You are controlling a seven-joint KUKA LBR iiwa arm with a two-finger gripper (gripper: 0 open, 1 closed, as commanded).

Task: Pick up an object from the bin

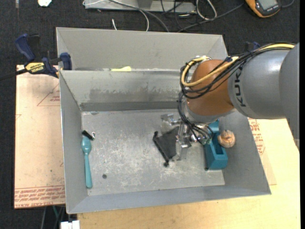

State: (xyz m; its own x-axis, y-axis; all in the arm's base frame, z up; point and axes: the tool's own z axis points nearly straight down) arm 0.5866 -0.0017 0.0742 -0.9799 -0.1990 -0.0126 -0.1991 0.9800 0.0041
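Presently the gripper (183, 141) sits low in the bin (125, 162), right of centre and just beside a flat black piece (166, 145); whether it is open or closed, cannot tell. Best handling, as I judge: centre over the piece and close across its narrow width, clear of the blue block (215, 155). The piece lies flat, its long axis running from upper left to lower right, thin end toward the near wall.

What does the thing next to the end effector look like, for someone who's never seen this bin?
In the grey metal bin, look right of the floor's middle, where the end effector hangs. Just left of it in the view lies a flat, angular black piece. Its neighbours to the right are a blue block and a round wooden knob; of the three, it alone is black and flat.
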